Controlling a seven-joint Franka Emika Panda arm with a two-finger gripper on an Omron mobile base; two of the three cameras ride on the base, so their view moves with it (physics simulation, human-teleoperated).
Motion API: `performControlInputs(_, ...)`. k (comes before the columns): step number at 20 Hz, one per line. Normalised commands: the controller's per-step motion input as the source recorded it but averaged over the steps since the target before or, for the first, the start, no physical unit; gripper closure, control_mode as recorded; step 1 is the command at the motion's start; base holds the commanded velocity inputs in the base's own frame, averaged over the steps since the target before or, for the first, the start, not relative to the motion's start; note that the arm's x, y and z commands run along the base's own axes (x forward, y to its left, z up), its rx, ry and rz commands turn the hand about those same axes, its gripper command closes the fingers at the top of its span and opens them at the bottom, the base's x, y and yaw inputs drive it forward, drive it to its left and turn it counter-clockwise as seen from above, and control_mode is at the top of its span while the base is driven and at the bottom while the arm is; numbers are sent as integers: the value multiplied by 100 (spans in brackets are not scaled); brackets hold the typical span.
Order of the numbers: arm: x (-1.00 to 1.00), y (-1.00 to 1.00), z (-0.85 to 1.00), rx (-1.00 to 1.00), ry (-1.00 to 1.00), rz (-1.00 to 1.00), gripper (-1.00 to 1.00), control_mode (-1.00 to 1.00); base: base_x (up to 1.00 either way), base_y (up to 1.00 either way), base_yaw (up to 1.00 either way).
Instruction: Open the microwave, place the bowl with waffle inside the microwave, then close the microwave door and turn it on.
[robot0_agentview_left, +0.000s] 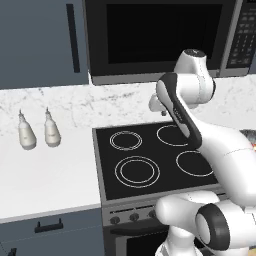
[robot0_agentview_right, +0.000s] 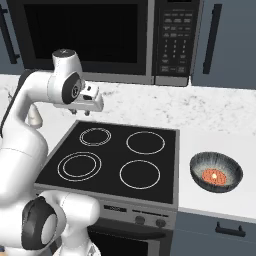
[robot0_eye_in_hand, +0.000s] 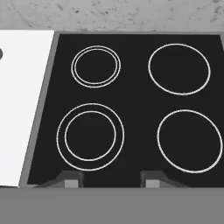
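Right base view places the tool (robot0_agentview_right: 92, 102) above the rear left part of the black stovetop (robot0_agentview_right: 112, 160), pointed downward at the burner rings. Nothing is held between its jaws; in the hand view the two fingertips (robot0_eye_in_hand: 70, 179) are seen standing partly apart over bare glass, at a middling gap.

The microwave (robot0_agentview_right: 107, 37) is mounted overhead at the back wall, directly above and behind the tool. Its microwave door (robot0_agentview_right: 82, 35) is seen shut, a wide dark glass panel whose long axis runs left to right; the keypad panel (robot0_agentview_right: 177, 37) lies at the door's right end. No handle can be made out on the door in these frames, so which edge swings free cannot be told for certain, though the keypad side is judged the likelier.

The bowl (robot0_agentview_right: 216, 172) rests on the white surface (robot0_agentview_right: 220, 150) to the right of the stovetop, well apart from the tool, with the waffle (robot0_agentview_right: 214, 176) seen as an orange-brown piece at its centre. It lies low and to the right of the tool, whereas the door lies high and to the rear.

Opening is judged the step in hand. For that, the tool would have to be raised and turned from facing down to facing the door front, with the bowl left untouched for now.
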Motion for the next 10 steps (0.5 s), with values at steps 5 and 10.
performControlInputs(5, -6, 2, 20, -1, -16, 0, -100, -100, 0, 0, 0)
performControlInputs(10, -24, -37, 51, 0, -32, 1, -100, -100, 0, 0, 0)
